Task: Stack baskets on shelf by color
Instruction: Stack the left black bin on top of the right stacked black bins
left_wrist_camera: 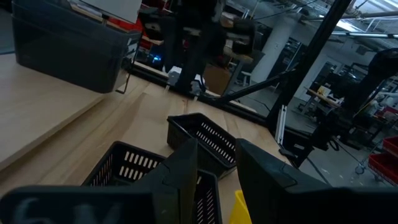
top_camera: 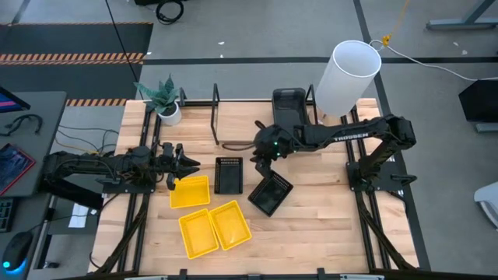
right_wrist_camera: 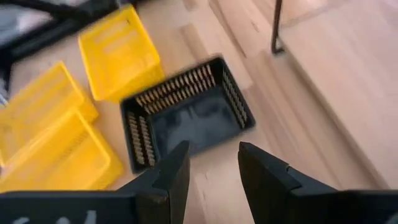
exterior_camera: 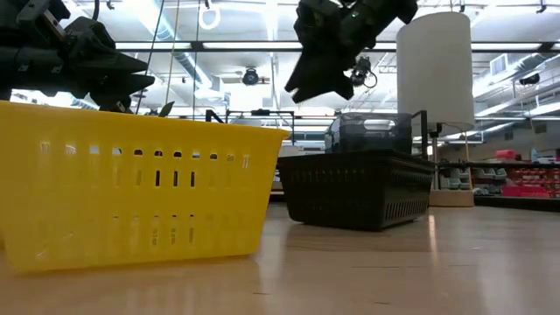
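Observation:
Three yellow baskets lie on the table: one [top_camera: 191, 191] just under my left gripper [top_camera: 184, 164], two more [top_camera: 198, 233] [top_camera: 230, 223] nearer the near edge. A black slotted basket [top_camera: 229, 174] rests flat on its base; a second [top_camera: 270, 194] lies turned askew beside it. Smoky dark-grey baskets [top_camera: 289, 107] stand on the shelf board [top_camera: 241, 120] at the far side. My right gripper [top_camera: 261, 159] hovers open above the black baskets and looks down on one [right_wrist_camera: 186, 115]. My left gripper [left_wrist_camera: 214, 168] is open and raised above the yellow basket's [exterior_camera: 131, 192] far rim.
A tall white cylinder [top_camera: 348, 76] stands at the far right corner, and a potted plant [top_camera: 165, 101] at the far left. Thin black wire uprights [top_camera: 215, 117] rise from the shelf. Bare wood lies toward the near right of the table [top_camera: 327, 233].

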